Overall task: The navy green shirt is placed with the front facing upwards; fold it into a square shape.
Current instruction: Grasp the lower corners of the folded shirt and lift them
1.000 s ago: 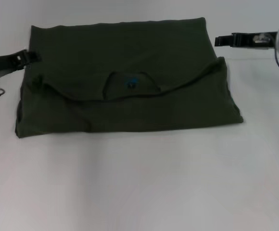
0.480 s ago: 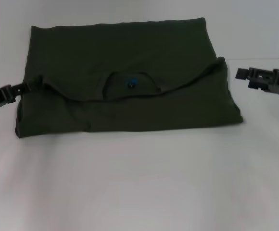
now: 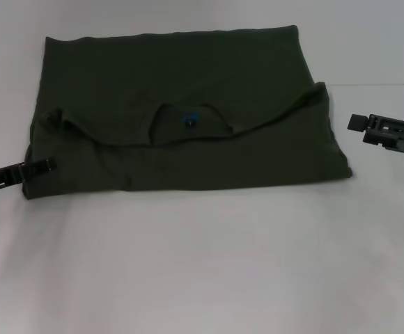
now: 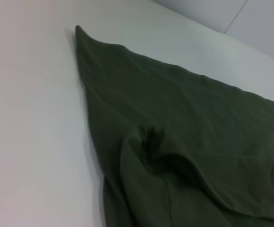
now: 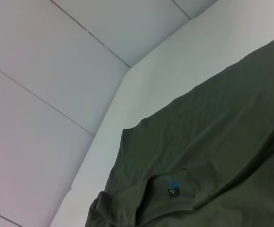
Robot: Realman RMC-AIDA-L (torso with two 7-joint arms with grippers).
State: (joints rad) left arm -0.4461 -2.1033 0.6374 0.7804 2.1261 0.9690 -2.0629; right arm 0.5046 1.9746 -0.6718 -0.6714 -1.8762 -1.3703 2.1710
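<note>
Shirt: dark olive-green cotton, folded once into a broad rectangle, far-centre of white tabletop. Near flap lapped over far layer, its edge sagging in a curve; neckline and small blue-and-black neck label exposed at centre. Lettering not visible.

Left pincer: low at left, tip touching or just over near-left corner of shirt; slim dark profile, spread of fingers cannot be told. Right pincer: right of shirt, just beside its right edge, apart from cloth; fingers open.

Risks, judged: uneven curved flap edge likely to carry into next fold and spoil square outline; bunched pucker at left edge, seen in left wrist view, may catch only top layer if gripped there, dragging layers apart; mistimed lift by two arms may skew cloth.

Surface: plain white, smooth, matte. Room: pale panelled wall with thin seams beyond far edge.
</note>
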